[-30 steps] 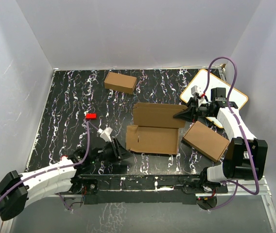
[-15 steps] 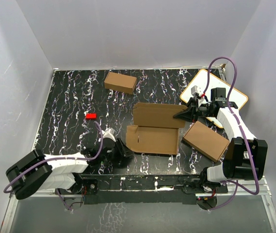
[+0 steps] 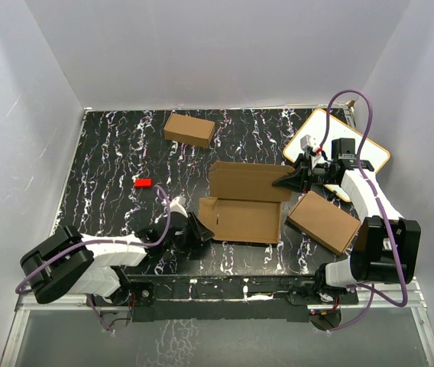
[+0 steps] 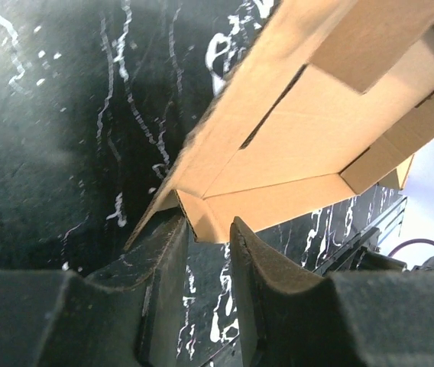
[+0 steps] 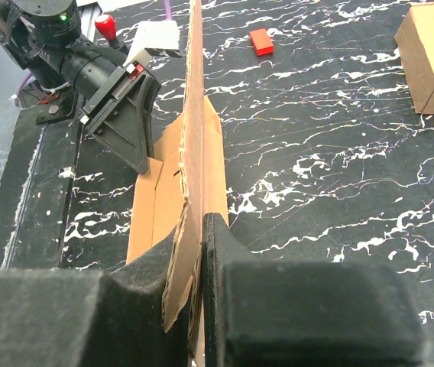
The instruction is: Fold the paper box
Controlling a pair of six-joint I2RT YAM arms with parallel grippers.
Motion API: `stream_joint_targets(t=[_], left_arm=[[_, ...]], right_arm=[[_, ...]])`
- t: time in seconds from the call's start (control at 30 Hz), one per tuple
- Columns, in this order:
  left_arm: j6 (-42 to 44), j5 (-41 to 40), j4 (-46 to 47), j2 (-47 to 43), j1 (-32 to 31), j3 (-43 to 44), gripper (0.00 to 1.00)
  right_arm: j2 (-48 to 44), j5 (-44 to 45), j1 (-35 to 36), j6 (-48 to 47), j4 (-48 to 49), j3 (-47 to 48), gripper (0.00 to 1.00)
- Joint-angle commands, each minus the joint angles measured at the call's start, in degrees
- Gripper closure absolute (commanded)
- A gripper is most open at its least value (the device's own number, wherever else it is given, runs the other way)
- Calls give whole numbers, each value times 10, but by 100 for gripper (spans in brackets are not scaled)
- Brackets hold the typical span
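The paper box (image 3: pixel 241 219) lies open in the middle of the table, with its lid panel (image 3: pixel 247 181) raised at the back. My right gripper (image 3: pixel 289 181) is shut on that panel's right edge; in the right wrist view the cardboard (image 5: pixel 195 115) stands on edge, pinched between the jaws of that gripper (image 5: pixel 200 223). My left gripper (image 3: pixel 200 229) sits low at the box's left end flap. In the left wrist view a corner of the flap (image 4: pixel 278 145) pokes between the tips of the left gripper (image 4: pixel 207 222), with a gap still showing between the jaws.
A small chunky brown carton (image 3: pixel 189 128) stands at the back. A flat brown carton (image 3: pixel 324 222) lies right of the box, close to my right arm. A red block (image 3: pixel 143 183) sits at the left. A white board (image 3: pixel 318 130) lies at the back right. Walls enclose the table.
My left arm has drawn in and its gripper has moved right up to the box's left flap, the jaws narrowing. The right gripper and the lid panel have not moved.
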Motion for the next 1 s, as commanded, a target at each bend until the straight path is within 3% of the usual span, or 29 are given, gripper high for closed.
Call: stream_joint_targets(t=[0.0,0.27,0.7,0.97], left_arm=[[35,-12,-3,1,-5,45,74],[71,21,-5,43,-15,86,83],[84,89,16,126,-22,118,85],[105,39,-61,34,-22,117,73]], right_arm=[[-10,-31,-3,-25,28,-4,92],[-10,-34,-3,-25,29,-5,92],[-12,-35,-3,-24,30,-7,92],[-14,-34,-4,-24,30,-5,92]])
